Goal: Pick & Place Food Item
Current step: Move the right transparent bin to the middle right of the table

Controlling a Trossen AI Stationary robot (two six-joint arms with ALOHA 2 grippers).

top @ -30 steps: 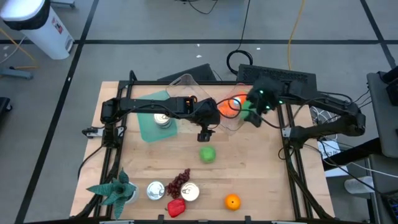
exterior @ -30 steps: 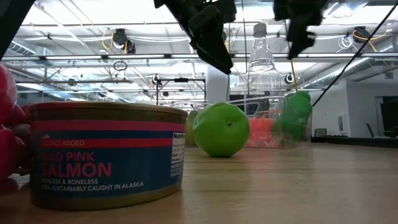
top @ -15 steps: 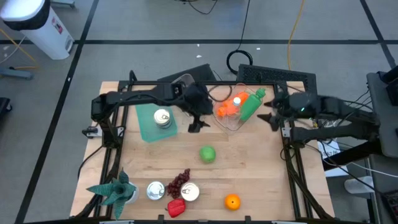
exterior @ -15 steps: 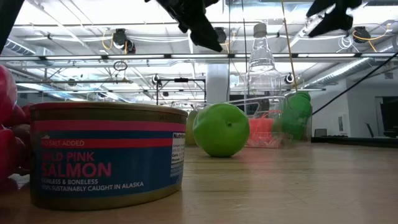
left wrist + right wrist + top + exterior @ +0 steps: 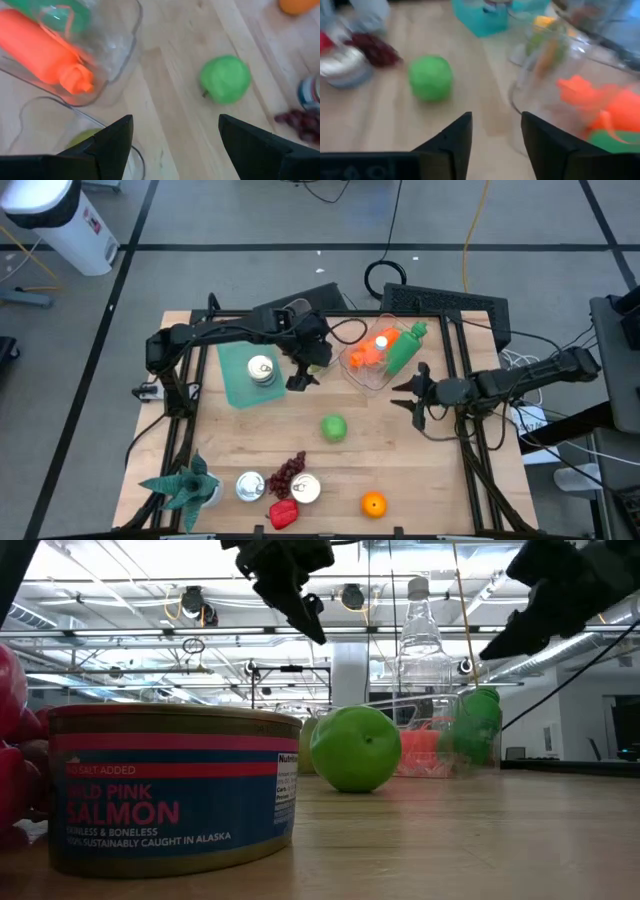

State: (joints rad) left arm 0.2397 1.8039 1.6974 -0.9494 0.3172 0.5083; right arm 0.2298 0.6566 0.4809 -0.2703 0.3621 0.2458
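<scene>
Grey floor (image 5: 250, 220) crossed by dark lines (a grid), white cylindrical bin (image 5: 55, 220), bright ceiling lights (image 5: 130, 565) overhead.

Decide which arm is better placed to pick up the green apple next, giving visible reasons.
Probably either: the green apple lies between the open left gripper and the open right gripper, both empty.

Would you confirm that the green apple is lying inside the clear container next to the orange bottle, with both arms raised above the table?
Not quite: the high view shows the green apple on the bare table, outside the clear container. The orange bottle does lie inside, and both arms are raised.
</scene>
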